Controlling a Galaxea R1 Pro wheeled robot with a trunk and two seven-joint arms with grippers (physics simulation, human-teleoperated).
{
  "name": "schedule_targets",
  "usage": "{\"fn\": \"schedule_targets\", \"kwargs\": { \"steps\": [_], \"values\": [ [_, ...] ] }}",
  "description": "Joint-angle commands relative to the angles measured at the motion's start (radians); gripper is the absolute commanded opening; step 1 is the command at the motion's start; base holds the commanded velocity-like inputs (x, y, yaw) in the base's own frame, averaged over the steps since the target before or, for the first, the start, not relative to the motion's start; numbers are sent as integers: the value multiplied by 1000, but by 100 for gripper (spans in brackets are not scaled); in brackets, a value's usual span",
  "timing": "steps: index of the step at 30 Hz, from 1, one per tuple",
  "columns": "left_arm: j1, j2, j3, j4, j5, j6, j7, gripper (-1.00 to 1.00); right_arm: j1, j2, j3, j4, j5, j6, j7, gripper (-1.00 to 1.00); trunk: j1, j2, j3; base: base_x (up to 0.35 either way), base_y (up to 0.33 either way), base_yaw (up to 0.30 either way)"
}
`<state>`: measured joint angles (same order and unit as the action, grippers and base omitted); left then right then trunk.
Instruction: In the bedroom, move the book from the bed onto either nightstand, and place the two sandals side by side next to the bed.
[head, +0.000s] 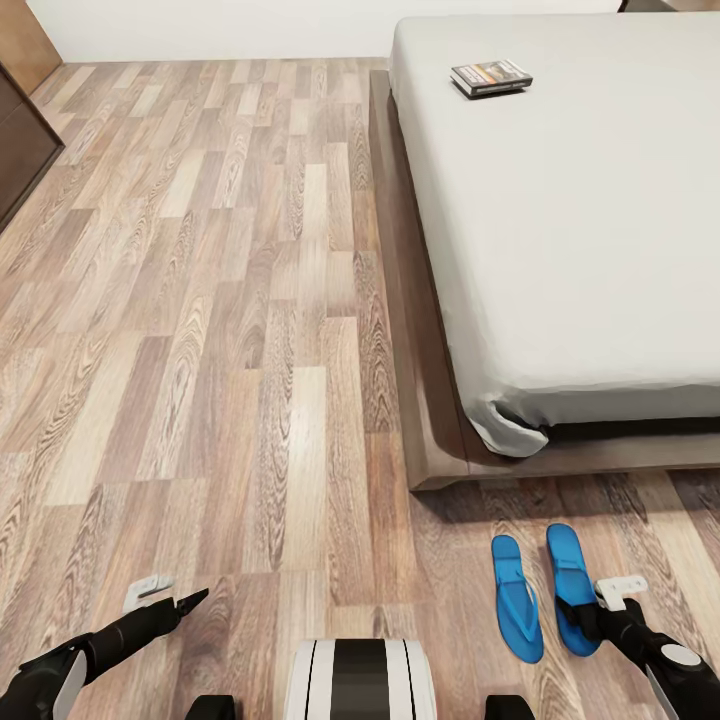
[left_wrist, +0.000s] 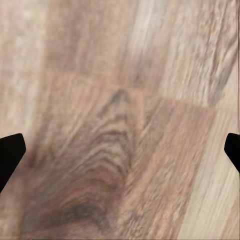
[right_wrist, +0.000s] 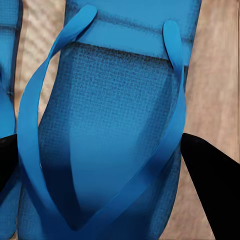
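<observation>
Head view: the two sandals lie side by side on the wood-plank floor (head: 200, 300), just off the foot corner of the bed (head: 430, 440). Both are bright blue flip-flops with thin blue thong straps, long axes roughly parallel, near each other with a narrow strip of floor between them. The left sandal (head: 517, 598) shows whole; the right sandal (head: 570, 580) is partly covered at its near end by the right gripper (head: 600, 612), which hangs directly over it. In the right wrist view that sandal (right_wrist: 115, 150) shows a finely textured footbed and a smooth V of straps meeting at the toe post, with the edge of the other sandal (right_wrist: 7, 90) beside it. The right gripper's black fingertips (right_wrist: 210, 185) are closed against both sides of the sandal, gripping it.

The book (head: 490, 77) lies flat on the pale grey-white mattress (head: 580, 250), near its far left edge, dark cover with a picture band and light lettering, too small to read.

The left gripper (head: 165, 600) hovers over bare floor, well apart from the sandals; in the left wrist view its fingertips (left_wrist: 11, 155) are spread wide with only planks (left_wrist: 120, 130) between. A dark brown cabinet (head: 20, 150) stands at the far left.
</observation>
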<state>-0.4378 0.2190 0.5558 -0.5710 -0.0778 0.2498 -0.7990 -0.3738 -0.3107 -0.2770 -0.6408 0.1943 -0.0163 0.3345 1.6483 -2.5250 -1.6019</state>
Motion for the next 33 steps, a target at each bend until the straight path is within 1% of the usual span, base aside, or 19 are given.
{"fn": "schedule_targets", "kwargs": {
  "steps": [1, 5, 17, 24, 32, 33],
  "values": [
    [-1, -1, 7, -1, -8, 8, -8, 100, -1, 1, -6, 0, 10, -2, 8, -100, 0, 0, -1, 271, 0, 0],
    [-1, -1, 8, -1, -8, 8, -8, 100, -1, 1, -7, 0, 11, -2, 8, -100, 0, 0, -1, 130, 0, 0],
    [-1, -1, 8, -1, -8, 8, -7, 100, -1, 1, -7, 0, 11, -2, 8, -100, 0, 0, -1, 6, 0, 0],
    [-1, -1, 7, -1, -8, 8, -8, 100, -1, 1, -7, 0, 11, -2, 8, -100, 3, -2, -28, 0, 0, 0],
    [-1, -1, 7, -1, -8, 8, -8, 100, -1, 1, -7, 0, 11, -2, 8, -100, 3, -2, -28, 0, 0, 0],
    [-1, -1, 8, -1, -8, 8, -8, 100, -1, 1, -7, 0, 11, -2, 8, -100, 4, -2, -31, 0, 0, 0]
  ]
}}
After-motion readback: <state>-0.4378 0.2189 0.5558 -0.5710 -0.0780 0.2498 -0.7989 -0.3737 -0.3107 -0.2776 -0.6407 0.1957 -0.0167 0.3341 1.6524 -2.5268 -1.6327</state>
